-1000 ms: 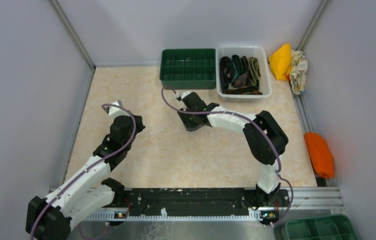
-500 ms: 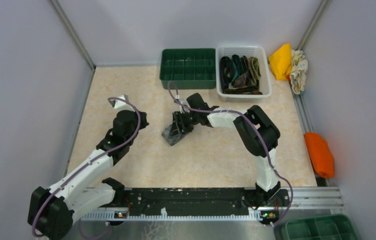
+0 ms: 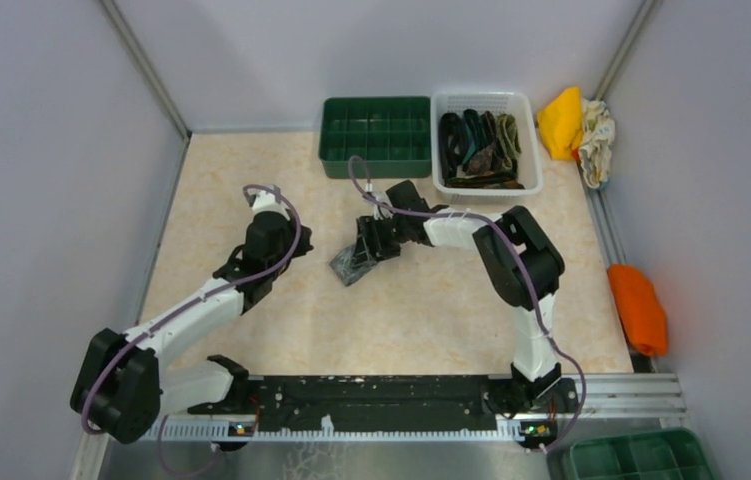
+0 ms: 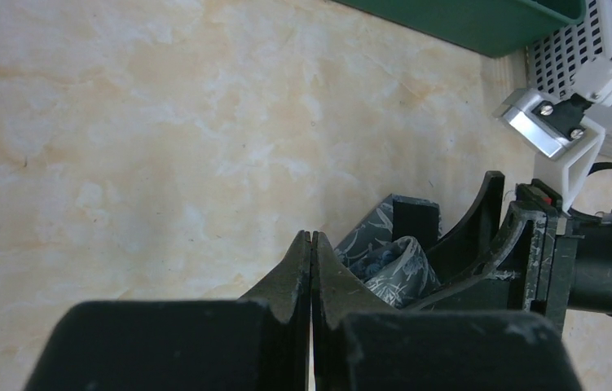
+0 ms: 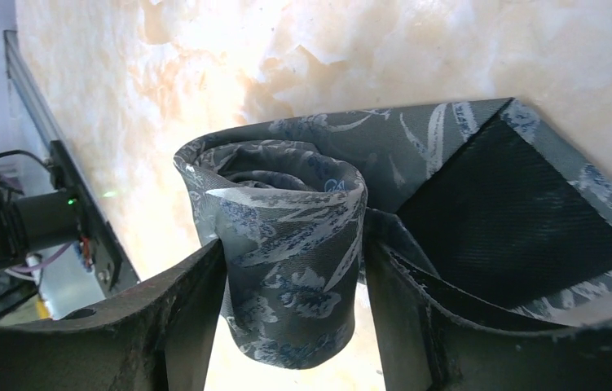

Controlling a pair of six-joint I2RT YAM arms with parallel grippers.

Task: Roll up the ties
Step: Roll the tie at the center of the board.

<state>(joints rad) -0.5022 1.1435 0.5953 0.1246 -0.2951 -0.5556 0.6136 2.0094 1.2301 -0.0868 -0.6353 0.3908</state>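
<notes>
I work in a lab test cell: plain grey panels [image 3: 41,150] on metal posts [image 3: 141,65] box in the desk [image 3: 421,320], a mounting rail [image 3: 381,395] along its near edge.

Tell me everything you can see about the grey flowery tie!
The grey tie looks like shiny woven fabric with a blue and silver leafy pattern. Most of it is rolled into a loose coil. Its pointed end lies flat on the table, dark lining facing up. The right gripper has a finger against each side of the coil.
</notes>
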